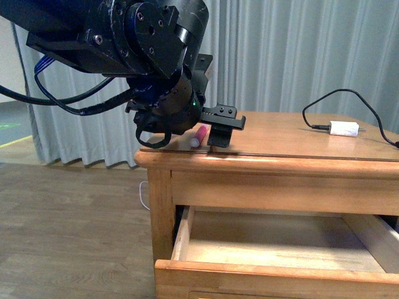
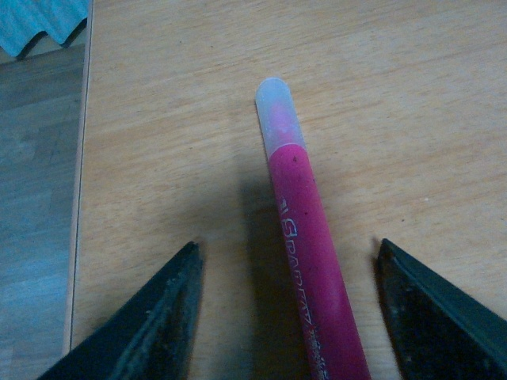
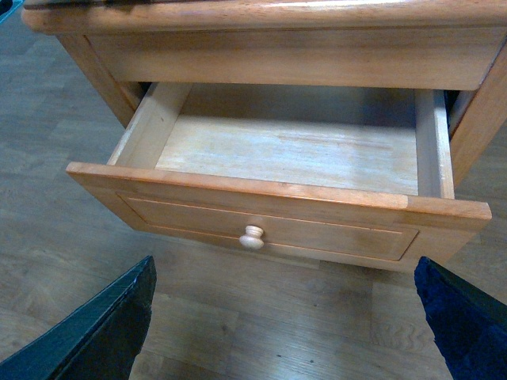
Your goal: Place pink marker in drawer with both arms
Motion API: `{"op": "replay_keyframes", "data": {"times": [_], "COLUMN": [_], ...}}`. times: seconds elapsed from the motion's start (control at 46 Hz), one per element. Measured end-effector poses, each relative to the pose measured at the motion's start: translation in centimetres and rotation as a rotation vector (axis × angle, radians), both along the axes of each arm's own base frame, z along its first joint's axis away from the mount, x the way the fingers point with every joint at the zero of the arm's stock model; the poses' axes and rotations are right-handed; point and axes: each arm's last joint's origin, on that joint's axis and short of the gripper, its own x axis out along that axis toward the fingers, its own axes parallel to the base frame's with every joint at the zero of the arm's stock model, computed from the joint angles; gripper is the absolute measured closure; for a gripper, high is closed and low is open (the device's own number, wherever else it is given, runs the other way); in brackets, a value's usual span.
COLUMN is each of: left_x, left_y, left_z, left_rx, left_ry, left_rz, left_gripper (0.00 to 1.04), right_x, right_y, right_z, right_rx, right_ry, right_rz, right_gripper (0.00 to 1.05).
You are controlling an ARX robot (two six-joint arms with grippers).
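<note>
The pink marker (image 1: 199, 136) lies on the wooden table top near its left front corner. My left gripper (image 1: 215, 134) hangs over it, open. In the left wrist view the pink marker (image 2: 305, 229) lies between the two black fingertips (image 2: 170, 317), touching neither, with its pale cap pointing away. The drawer (image 1: 277, 249) under the top is pulled out, and its light wood inside holds nothing. In the right wrist view the drawer (image 3: 285, 150) and its round pale knob (image 3: 252, 237) lie ahead of my right gripper (image 3: 285, 317), which is open over the floor with nothing between its fingers.
A white charger plug (image 1: 344, 129) with a black cable (image 1: 340, 96) lies at the back right of the table top (image 1: 280, 140). Grey curtains (image 1: 299, 50) hang behind the table. Wooden floor (image 1: 68, 230) spreads to the left and in front.
</note>
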Motion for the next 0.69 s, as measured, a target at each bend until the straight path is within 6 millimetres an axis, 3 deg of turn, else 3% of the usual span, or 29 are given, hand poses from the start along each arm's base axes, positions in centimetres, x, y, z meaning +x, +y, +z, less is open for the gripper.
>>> {"op": "replay_keyframes", "data": {"times": [0.13,0.282,0.478,0.695], "left_x": [-0.1,-0.6,-1.6,-5.3], "left_y": [0.1,0.6,1.1,1.7], "left_z": [-0.1,-0.2,0.3,3.5], "left_rx": [0.0,0.026,0.035,0.011], "left_ry": [0.0,-0.045,-0.115,-0.256], "left_rz": [0.002,-0.014,-0.113,-0.382], "left_gripper": [0.57,0.88,0.9,0.9], "right_x": [0.0,0.0,0.0,0.0], "right_y": [0.0,0.0,0.0,0.0], "right_z": [0.0,0.0,0.0,0.0], "right_rx": [0.0,0.0,0.0,0.0], "right_ry": [0.0,0.0,0.0,0.0], "right_rz": [0.0,0.0,0.0,0.0], "right_gripper": [0.08,0.08,0.08,0.08]}}
